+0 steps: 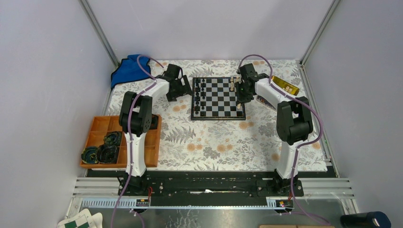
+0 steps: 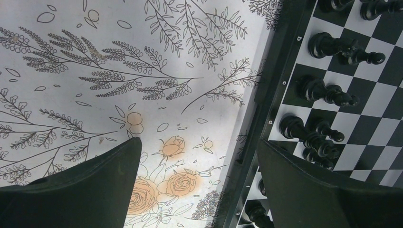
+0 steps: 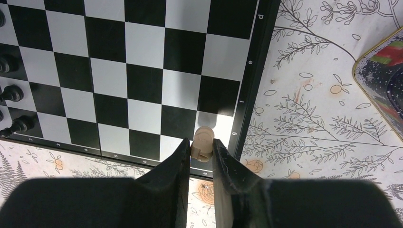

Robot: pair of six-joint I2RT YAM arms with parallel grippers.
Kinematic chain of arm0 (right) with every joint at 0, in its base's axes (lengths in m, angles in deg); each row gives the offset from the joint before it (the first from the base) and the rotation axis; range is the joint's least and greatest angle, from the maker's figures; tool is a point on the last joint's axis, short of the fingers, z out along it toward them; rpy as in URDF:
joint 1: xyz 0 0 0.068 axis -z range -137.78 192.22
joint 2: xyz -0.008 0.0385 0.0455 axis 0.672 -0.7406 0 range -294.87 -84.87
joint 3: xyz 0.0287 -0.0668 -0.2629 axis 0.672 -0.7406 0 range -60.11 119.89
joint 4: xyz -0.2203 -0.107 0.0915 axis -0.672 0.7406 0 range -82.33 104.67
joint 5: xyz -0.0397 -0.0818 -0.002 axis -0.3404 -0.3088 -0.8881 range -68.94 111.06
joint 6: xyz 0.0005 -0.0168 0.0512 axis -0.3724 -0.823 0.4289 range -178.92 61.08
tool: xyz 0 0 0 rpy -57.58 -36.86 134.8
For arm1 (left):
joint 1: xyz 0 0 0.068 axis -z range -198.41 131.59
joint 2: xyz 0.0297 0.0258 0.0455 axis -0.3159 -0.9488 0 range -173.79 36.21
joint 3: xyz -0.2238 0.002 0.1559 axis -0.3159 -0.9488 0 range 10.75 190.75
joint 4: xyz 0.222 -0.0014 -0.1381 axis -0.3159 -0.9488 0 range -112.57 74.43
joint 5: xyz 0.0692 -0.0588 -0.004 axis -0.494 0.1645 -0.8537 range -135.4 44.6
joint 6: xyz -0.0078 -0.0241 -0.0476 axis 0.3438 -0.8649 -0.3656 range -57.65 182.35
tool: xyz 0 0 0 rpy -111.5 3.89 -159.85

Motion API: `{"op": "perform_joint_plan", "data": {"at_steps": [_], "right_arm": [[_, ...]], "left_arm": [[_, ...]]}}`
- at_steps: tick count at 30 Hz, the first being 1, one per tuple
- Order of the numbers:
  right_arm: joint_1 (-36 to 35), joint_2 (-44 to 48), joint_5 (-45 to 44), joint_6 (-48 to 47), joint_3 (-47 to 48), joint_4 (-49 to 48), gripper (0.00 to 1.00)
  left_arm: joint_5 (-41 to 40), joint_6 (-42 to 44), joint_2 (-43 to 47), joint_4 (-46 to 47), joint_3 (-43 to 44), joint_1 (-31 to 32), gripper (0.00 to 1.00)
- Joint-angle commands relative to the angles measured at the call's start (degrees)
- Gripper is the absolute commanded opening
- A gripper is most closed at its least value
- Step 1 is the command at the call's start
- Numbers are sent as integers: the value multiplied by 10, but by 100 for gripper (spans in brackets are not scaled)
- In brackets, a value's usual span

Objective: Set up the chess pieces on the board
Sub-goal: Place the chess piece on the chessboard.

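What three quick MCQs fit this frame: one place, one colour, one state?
1. Where on the board do the black pieces stand?
A. along its left side
B. along its right side
C. in its middle rows

2. What colour is the piece between the fingers of the right gripper?
A. black
B. pale wood
C. red

3. What state is the left gripper in?
A. shut on a black piece
B. open, holding nothing
C. shut with nothing in it

Key:
1. A: the top view shows them lined up in the leftmost columns.
2. B: the right wrist view shows a light-wood figure pinched at the board's edge.
3. B: the left wrist view shows its fingers spread wide with only the tablecloth between them.
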Motion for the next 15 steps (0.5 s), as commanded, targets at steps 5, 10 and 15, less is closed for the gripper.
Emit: {"op": "perform_joint_plan", "data": {"at_steps": [5, 10, 15], "right_arm": [[-5, -11, -13, -12, 32, -4, 0], [-5, -16, -21, -15, 36, 4, 0], [-5, -18, -21, -15, 35, 7, 0]], "left_arm": [[-2, 0, -8, 4, 10, 0, 99], [0, 0, -10, 4, 11, -2, 99], [1, -1, -12, 3, 12, -2, 99]]}}
